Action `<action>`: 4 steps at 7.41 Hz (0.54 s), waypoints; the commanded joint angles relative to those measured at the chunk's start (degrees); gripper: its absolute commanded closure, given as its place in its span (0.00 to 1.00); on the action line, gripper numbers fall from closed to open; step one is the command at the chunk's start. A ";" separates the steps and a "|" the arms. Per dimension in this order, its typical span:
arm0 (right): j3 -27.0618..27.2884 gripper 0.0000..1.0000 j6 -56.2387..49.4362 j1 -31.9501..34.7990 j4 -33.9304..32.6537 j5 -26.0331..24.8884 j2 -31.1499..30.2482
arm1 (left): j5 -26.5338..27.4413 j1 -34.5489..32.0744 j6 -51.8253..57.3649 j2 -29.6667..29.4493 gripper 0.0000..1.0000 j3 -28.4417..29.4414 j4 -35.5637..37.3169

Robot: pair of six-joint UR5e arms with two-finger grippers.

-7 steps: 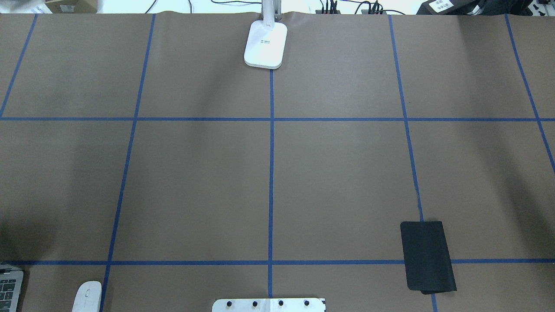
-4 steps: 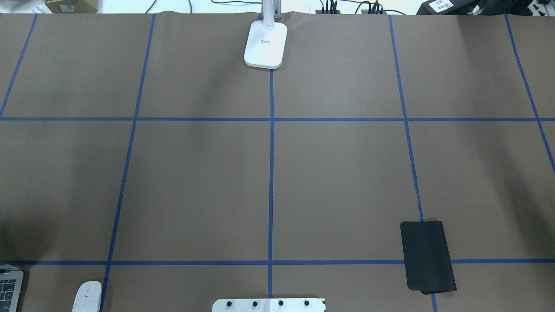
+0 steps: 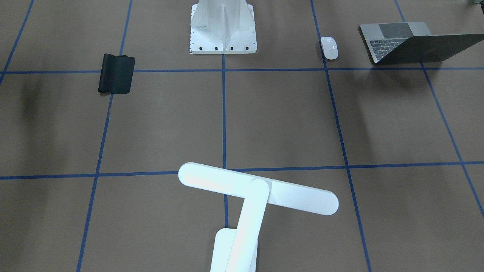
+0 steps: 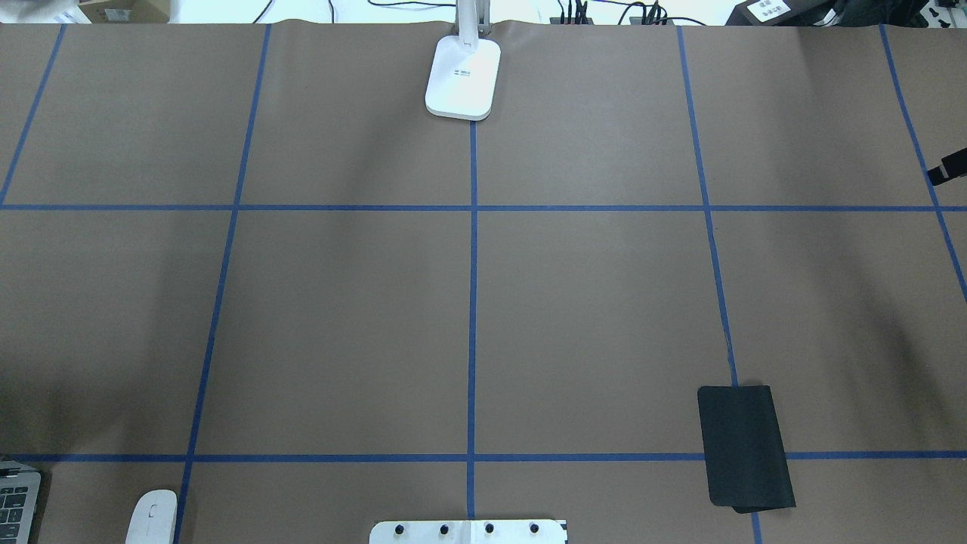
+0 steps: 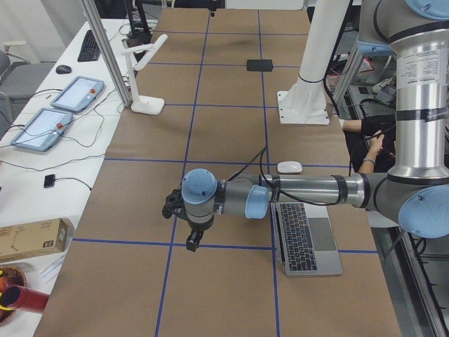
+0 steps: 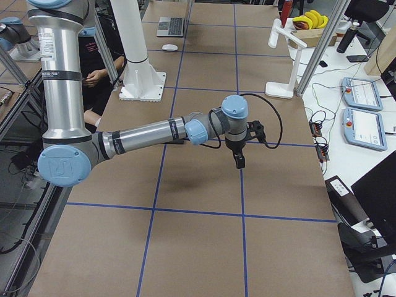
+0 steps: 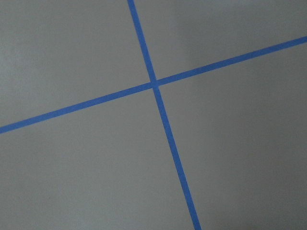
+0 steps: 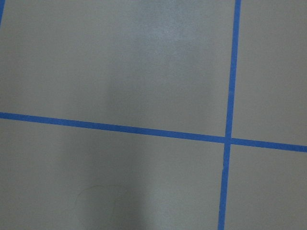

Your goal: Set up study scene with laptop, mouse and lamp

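The open grey laptop [image 3: 408, 45] sits at the robot's near left corner, with only its edge [image 4: 13, 506] showing in the overhead view. Just beside it lies the white mouse [image 3: 329, 47] [image 4: 152, 516]. At the table's far middle stands the white lamp [image 3: 257, 187], base [image 4: 463, 78] on the centre tape line. My left gripper [image 5: 191, 242] hangs over bare paper, out from the laptop [image 5: 305, 239]. Over a tape crossing on the other half hangs my right gripper [image 6: 239, 162], its dark tip [image 4: 948, 168] at the overhead view's right edge. Both are open. Both wrist views show only paper and tape.
A flat black pad [image 4: 744, 446] [image 3: 116, 73] lies near the robot's right front. The white ribbed pedestal [image 3: 223, 28] stands at the near middle. A seated person [image 5: 365, 133] is behind the robot. Tablets [image 6: 362, 93] and cables lie on a side table beyond the lamp.
A dark tip of the right gripper has come into the overhead view at its right edge. Laptop, mouse, lamp and pad have not moved.
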 commanded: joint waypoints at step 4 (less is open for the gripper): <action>0.37 0.00 7.93 -2.99 5.01 -0.04 0.14 | -9.70 0.90 13.48 15.97 0.00 -13.00 0.68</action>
